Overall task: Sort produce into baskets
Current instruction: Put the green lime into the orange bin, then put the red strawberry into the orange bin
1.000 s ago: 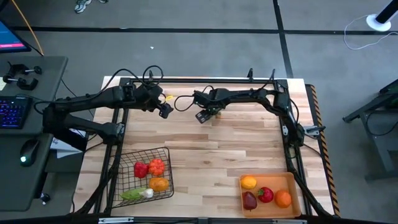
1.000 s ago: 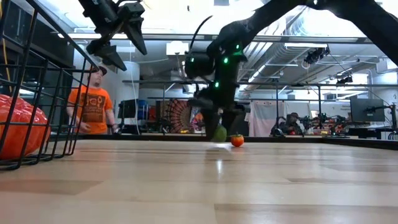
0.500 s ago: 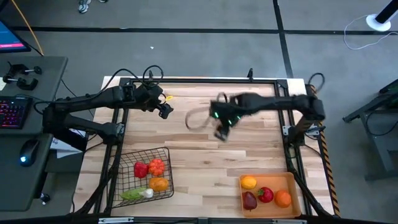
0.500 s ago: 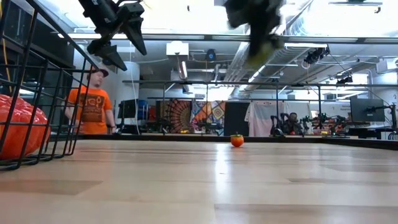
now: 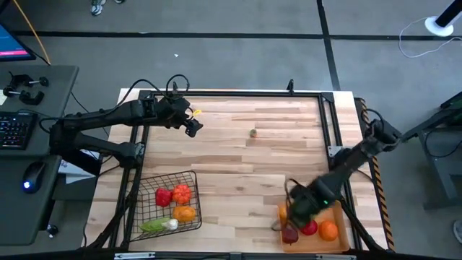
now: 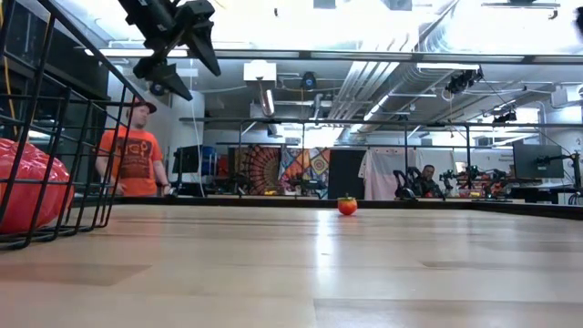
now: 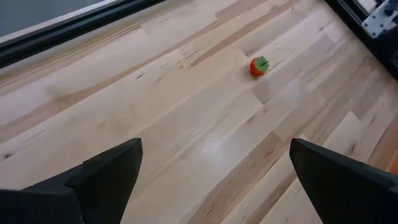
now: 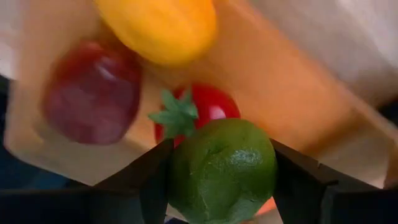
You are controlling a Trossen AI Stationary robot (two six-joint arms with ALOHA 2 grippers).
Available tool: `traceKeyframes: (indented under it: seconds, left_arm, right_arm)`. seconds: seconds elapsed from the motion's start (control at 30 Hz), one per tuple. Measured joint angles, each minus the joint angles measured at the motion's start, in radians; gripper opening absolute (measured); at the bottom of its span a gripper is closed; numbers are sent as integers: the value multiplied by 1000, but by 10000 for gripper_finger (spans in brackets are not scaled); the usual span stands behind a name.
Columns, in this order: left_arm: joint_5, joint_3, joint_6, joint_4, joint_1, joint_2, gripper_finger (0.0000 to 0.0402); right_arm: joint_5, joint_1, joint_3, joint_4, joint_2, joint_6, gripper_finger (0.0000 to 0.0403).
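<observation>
My right gripper point(image 5: 294, 214) hangs over the orange tray point(image 5: 341, 211) at the near right, shut on a round green fruit point(image 8: 222, 168). The tray holds a yellow fruit point(image 8: 158, 25), a dark red one point(image 8: 93, 93), a red one with a green top point(image 8: 208, 109) and an orange one point(image 5: 329, 230). My left gripper point(image 5: 191, 128) is open and empty, raised over the far left of the table; it also shows in the low view point(image 6: 178, 46). A small red-orange tomato point(image 5: 253, 133) lies alone on the table's far middle. The black wire basket point(image 5: 193, 189) at the near left holds several pieces. My right gripper pinches the green fruit between its two fingers point(image 8: 149, 183), one on each of its opposite sides point(image 8: 180, 171). The fingers point down from above. The fruit is lifted clear, above the fruits in the tray.
The basket holds red point(image 5: 163, 196), orange point(image 5: 185, 213), green point(image 5: 153, 225) and white point(image 5: 172, 224) pieces. A black frame rail point(image 5: 231, 93) runs round the table. The bare wood between basket and tray is free room. A person in an orange shirt point(image 6: 137, 155) stands beyond the table.
My right gripper has risen from the table's far middle with the green fruit and swung toward the near right, ending over the orange tray. The small tomato has stayed where it was.
</observation>
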Motion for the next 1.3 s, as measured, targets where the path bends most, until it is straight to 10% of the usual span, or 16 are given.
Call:
traceKeyframes:
  seconds: [0.3, 0.7, 1.13, 1.3]
  left_arm:
    - [1, 0, -4, 21, 0, 0, 395]
    - [2, 0, -23, 21, 0, 0, 395]
    - [24, 0, -19, 21, 0, 0, 395]
    - [24, 0, -12, 20, 0, 0, 395]
  right_arm:
    - [72, 150, 2, -5, -1, 384, 222]
    - [108, 167, 2, -19, -1, 351, 229]
    - [99, 149, 3, -38, -30, 355, 393]
    - [304, 96, 3, -35, -110, 368, 388]
